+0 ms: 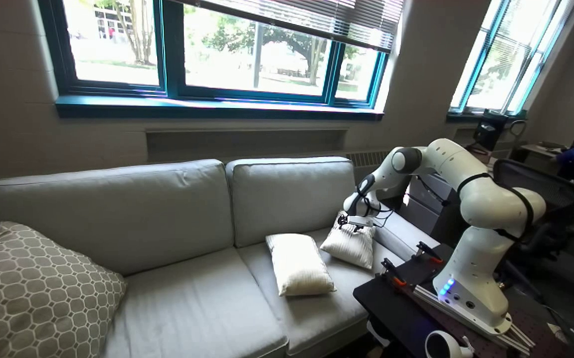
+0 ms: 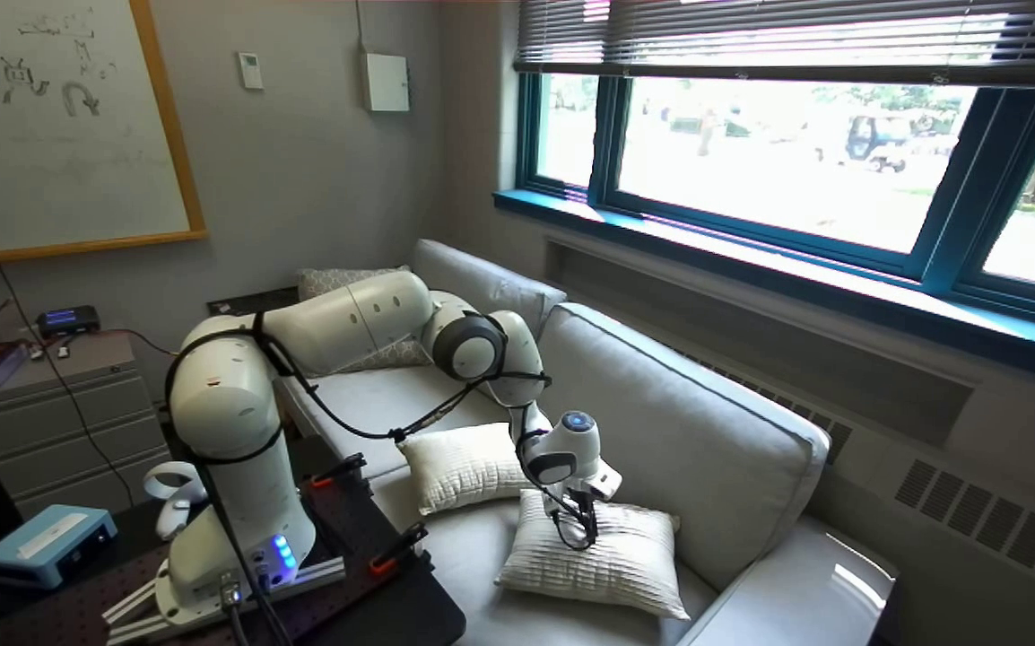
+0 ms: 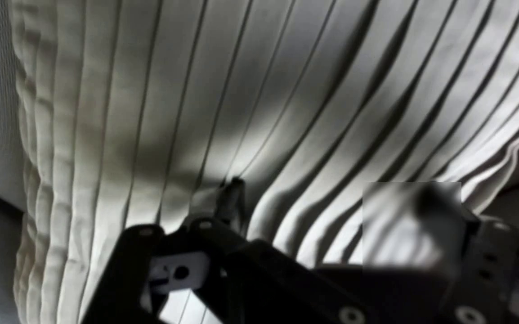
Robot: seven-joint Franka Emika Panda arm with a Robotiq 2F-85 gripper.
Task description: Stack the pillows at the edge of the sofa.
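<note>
Two cream pleated pillows lie on the light grey sofa (image 1: 187, 303) (image 2: 778, 592). One pillow (image 1: 349, 247) (image 2: 607, 561) rests by the sofa's padded arm and against the back cushion. The other pillow (image 1: 301, 263) (image 2: 462, 467) lies flat beside it, toward the sofa's middle. My gripper (image 1: 349, 226) (image 2: 582, 516) points down onto the pillow by the arm. In the wrist view this pillow (image 3: 151, 112) fills most of the picture. The gripper's fingers (image 3: 340, 202) are wide apart, with their tips pressed into the fabric. Pleats bend and bulge between them. The right fingertip is blurred.
A larger patterned grey-beige cushion (image 1: 43, 293) (image 2: 329, 283) leans at the sofa's far end. A black table (image 1: 391, 306) carrying the robot base stands at the sofa's front, with clamps (image 1: 394, 273) along its edge. Back cushions (image 1: 292, 199) rise behind the pillows.
</note>
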